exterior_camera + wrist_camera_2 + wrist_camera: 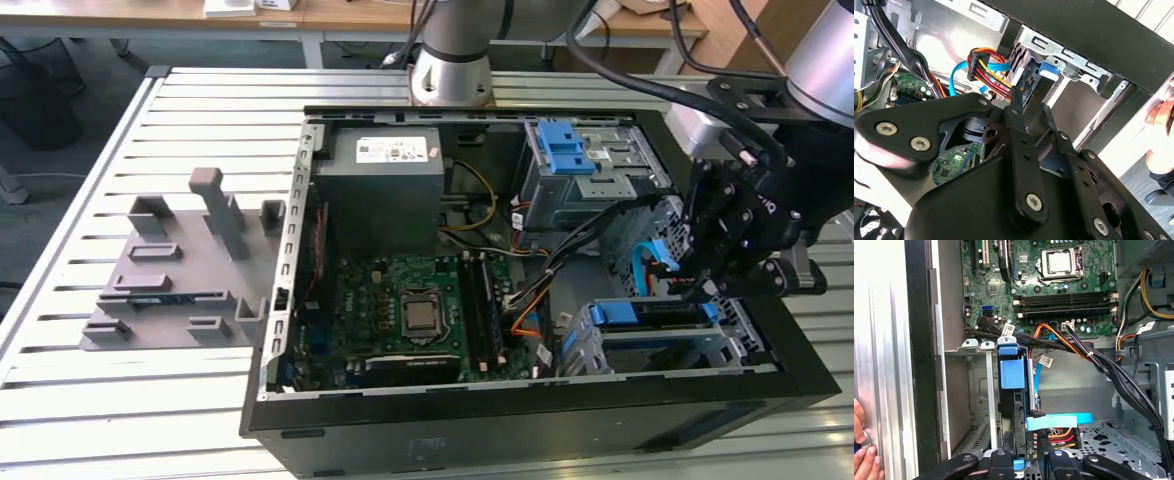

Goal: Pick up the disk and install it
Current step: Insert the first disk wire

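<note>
Disk (1013, 405): on edge in drive bay of PC case (534, 425), blue bracket showing, cables at rear.
End effector (727, 262): just above disk; gripper part open.
Handling: prob. rigid, fairly heavy, shock-sensitive; hold by bracket sides.
</note>
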Controlling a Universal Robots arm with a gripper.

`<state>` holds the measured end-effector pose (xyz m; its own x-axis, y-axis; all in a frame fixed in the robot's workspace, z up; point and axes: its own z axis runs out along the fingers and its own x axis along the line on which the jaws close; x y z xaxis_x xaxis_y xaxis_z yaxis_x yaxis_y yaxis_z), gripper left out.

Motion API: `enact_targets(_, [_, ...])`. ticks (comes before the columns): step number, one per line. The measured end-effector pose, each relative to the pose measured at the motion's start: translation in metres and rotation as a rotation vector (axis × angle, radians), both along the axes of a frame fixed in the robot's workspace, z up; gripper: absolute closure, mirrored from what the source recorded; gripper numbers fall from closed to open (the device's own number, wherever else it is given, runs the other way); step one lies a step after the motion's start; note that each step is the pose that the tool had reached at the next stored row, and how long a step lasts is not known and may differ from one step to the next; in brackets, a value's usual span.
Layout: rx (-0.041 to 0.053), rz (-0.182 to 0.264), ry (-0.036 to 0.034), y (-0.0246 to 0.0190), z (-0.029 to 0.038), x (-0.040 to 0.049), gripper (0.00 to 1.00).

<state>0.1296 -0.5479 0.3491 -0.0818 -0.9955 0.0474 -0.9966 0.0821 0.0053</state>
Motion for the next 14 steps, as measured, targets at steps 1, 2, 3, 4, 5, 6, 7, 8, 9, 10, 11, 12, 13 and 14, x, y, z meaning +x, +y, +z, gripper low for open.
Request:
enact_targets(1, [0.0001, 0.0, 0.0, 0.0, -0.0003, 0.0, 0.67])
enact_targets(2, [0.0005, 0.0, -0.0001, 0.0001, -0.0005, 0.0, 0.67])
enact_targets(3, [0.001, 0.0, -0.0001, 0.0001, -0.0008, 0.0, 0.67])
enact_targets(4, [0.002, 0.0, 0.0, 0.0002, -0.0011, 0.0, 0.67])
enact_targets(5, [0.0028, 0.0, 0.0, 0.0003, -0.0015, 0.0, 0.67])
enact_targets(6, [0.0035, 0.0, -0.0001, 0.0006, -0.0017, 0.0, 0.67])
enact_targets(7, [0.0038, 0.0, 0.0, 0.0009, -0.0019, 0.0, 0.67])
enact_targets(8, [0.0039, 0.0, 0.0, 0.0011, -0.0021, 0.0, 0.67])
enact_targets(9, [0.004, 0.0, -0.0001, 0.0012, -0.0024, 0.0, 0.67])
enact_targets(10, [0.0041, 0.0, -0.0001, 0.0014, -0.0026, 0.0, 0.67])
enact_targets(11, [0.0041, 0.0, -0.0001, 0.0016, -0.0028, 0.0, 0.67])
enact_targets(12, [0.0043, 0.0, 0.0, 0.0017, -0.003, 0.0, 0.67])
enact_targets(13, [0.0044, 0.0, 0.0, 0.0018, -0.0032, 0.0, 0.67])
enact_targets(14, [0.0044, 0.0, -0.0001, 0.0018, -0.0034, 0.0, 0.67])
